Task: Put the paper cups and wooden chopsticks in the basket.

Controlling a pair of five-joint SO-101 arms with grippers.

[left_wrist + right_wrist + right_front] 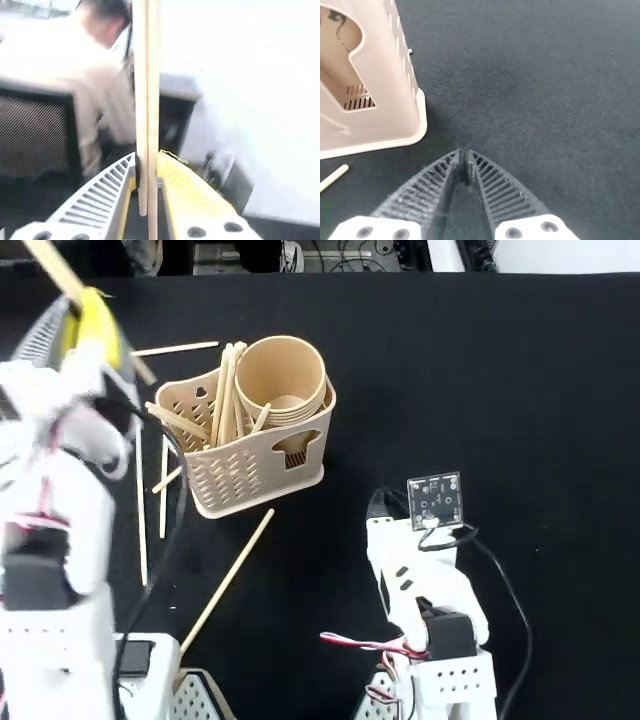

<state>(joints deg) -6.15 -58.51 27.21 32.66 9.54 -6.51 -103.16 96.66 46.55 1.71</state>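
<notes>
The basket (240, 478) stands on the black table (490, 390), toward the left arm's side, and stacked paper cups (284, 375) sit upright in one end of it, mouth up. Beside the cups, in the other part of the basket, several chopsticks (224, 400) stand or lean, their ends poking above the rim. More lie loose on the table: a long one (228, 580) runs diagonally just in front of the basket, two thin ones (163, 490) lie alongside the basket's left wall near the left arm, and another (182, 347) lies behind the basket. The left gripper (76, 302) is raised at the far left corner of the table, well above the surface, and its white and yellow fingers are clamped on two chopsticks held side by side. In the left wrist view those sticks run straight out between the two fingers of the claw (147, 160), pressed on both sides, with a long length beyond the tips. The right gripper (380, 505) sits low over the table to the right of the basket, apart from it. In its wrist view the claw (465, 161) has its ribbed fingers drawn together, tips touching, with nothing between them. The basket's corner (400, 105) is near ahead, and a chopstick end (332, 178) lies off to one side.
</notes>
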